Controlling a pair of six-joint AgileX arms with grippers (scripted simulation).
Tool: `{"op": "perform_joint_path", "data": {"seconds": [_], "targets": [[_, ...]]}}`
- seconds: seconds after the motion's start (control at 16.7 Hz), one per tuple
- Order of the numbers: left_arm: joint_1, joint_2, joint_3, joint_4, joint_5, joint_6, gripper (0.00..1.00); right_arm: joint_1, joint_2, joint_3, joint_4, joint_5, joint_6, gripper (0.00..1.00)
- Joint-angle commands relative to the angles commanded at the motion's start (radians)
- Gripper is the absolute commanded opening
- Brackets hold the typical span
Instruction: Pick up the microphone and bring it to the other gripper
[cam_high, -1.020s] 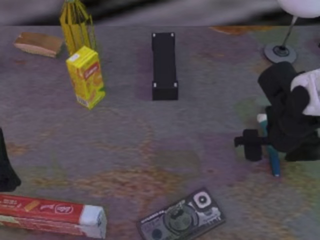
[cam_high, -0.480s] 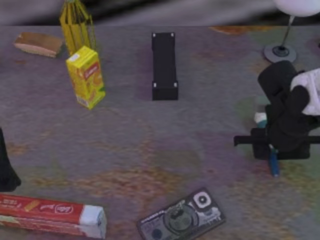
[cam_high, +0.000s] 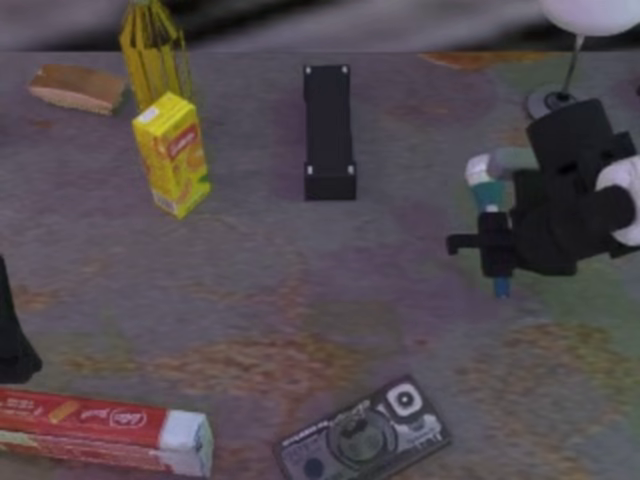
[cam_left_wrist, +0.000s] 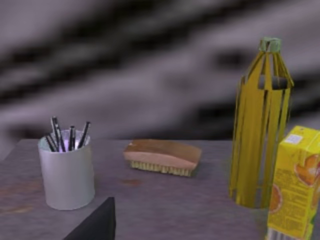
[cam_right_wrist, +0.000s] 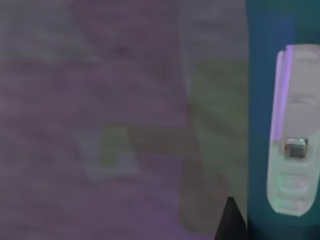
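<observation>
Right gripper (cam_high: 497, 245) has the microphone (cam_high: 492, 190) clamped and clear of the table (cam_high: 300, 300), over at the right side.

Its fingers are clenched on the teal handle partway down; the white head pokes out toward the far edge and the thin tail sticks out below. The right wrist view shows that handle with its white switch strip (cam_right_wrist: 292, 130) right up close. My read: a light, rigid plastic toy, smooth and tapered, so it could slide toward the narrow end under a loose grip. For the receiving pincer, the bare handle near the head looks the safest place. The left gripper (cam_high: 12, 340) sits parked at the left edge; whether it's released or closed, I can't tell.
</observation>
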Motion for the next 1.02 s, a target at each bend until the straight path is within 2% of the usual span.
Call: {"op": "perform_joint_path", "data": {"seconds": [0.48, 0.66, 0.84, 1.02], "targets": [[0.0, 0.0, 0.0, 0.0, 0.0, 0.0, 1.0, -0.009, -0.163, -0.193, 0.695, -0.235, -0.15, 0.0], [0.0, 0.0, 0.0, 0.0, 0.0, 0.0, 1.0, -0.014, -0.236, -0.256, 0.915, -0.31, -0.203, 0.0], [0.0, 0.0, 0.0, 0.0, 0.0, 0.0, 1.0, -0.018, -0.297, -0.297, 1.046, -0.361, -0.241, 0.0], [0.0, 0.0, 0.0, 0.0, 0.0, 0.0, 1.0, -0.02, -0.317, -0.309, 1.083, -0.377, -0.254, 0.0]]}}
